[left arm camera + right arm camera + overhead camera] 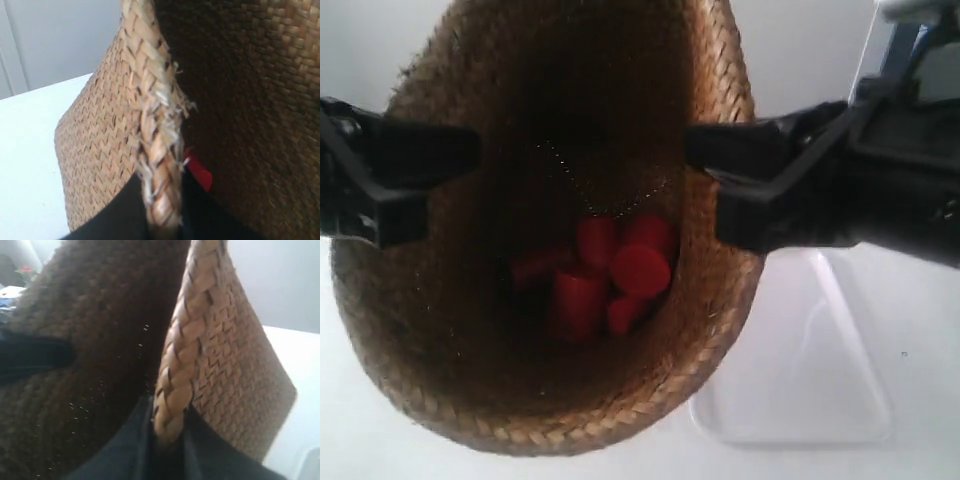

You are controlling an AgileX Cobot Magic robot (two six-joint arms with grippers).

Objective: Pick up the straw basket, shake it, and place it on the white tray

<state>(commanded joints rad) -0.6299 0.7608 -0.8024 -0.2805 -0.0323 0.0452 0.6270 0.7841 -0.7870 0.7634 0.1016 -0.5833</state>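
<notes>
The straw basket (440,330) hangs in the air, close to the exterior camera, tilted so its dark inside shows. Several red pieces (610,275) lie at its bottom. The arm at the exterior view's left has its gripper (470,155) clamped on one side of the braided rim, and the arm at the exterior view's right has its gripper (695,150) on the opposite side. In the left wrist view my left gripper (164,210) is shut on the braided rim (150,100). My right gripper (169,440) is shut on the rim (187,340) too. The white tray (810,370) lies below, partly behind the basket.
A white table surface (920,330) runs under the basket and round the tray. A pale wall (810,50) stands behind. Some blurred clutter (12,285) shows far off in the right wrist view.
</notes>
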